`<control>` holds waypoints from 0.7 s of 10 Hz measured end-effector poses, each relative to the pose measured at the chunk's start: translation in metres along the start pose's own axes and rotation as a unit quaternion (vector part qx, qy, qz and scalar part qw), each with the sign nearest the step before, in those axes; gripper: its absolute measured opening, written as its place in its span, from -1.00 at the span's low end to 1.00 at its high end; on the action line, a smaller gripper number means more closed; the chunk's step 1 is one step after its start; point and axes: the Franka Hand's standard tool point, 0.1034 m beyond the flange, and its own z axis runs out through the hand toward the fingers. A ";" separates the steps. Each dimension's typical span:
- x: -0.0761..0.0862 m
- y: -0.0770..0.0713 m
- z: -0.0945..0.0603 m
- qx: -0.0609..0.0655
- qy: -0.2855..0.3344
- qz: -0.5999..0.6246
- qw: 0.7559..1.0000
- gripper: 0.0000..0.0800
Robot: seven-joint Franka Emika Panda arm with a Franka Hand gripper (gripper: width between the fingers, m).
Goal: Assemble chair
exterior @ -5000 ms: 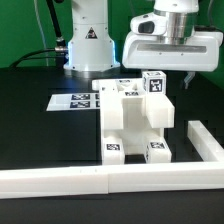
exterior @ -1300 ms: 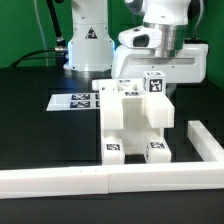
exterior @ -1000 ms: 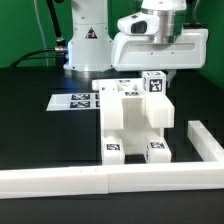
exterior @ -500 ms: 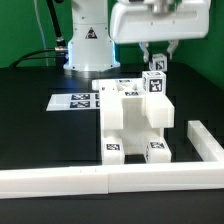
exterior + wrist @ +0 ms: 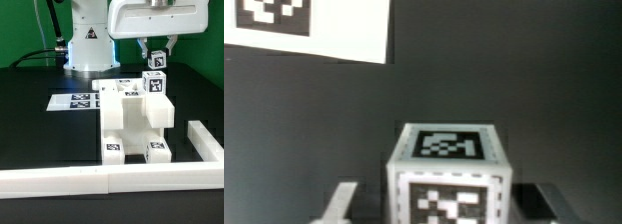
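Note:
The partly built white chair stands mid-table, with tags low on its two front legs. A tagged post rises at its top on the exterior view's right. My gripper hangs behind that post, over the bare table, shut on a small white tagged block. Block and post do not touch. In the wrist view the block sits between my gripper fingers, one tag on its upper face and one on the face toward the camera, over the black table.
The marker board lies flat at the chair's left in the exterior view. A long white border rail runs along the front and turns back on the right. The robot base stands behind. An unidentified white tagged surface shows in the wrist view.
The hand has risen, and the held tagged block has come into sight behind the post. In the last half second it edged slightly up and left.

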 end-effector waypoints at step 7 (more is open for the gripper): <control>0.048 0.053 -0.039 0.007 0.015 -0.059 0.998 -0.29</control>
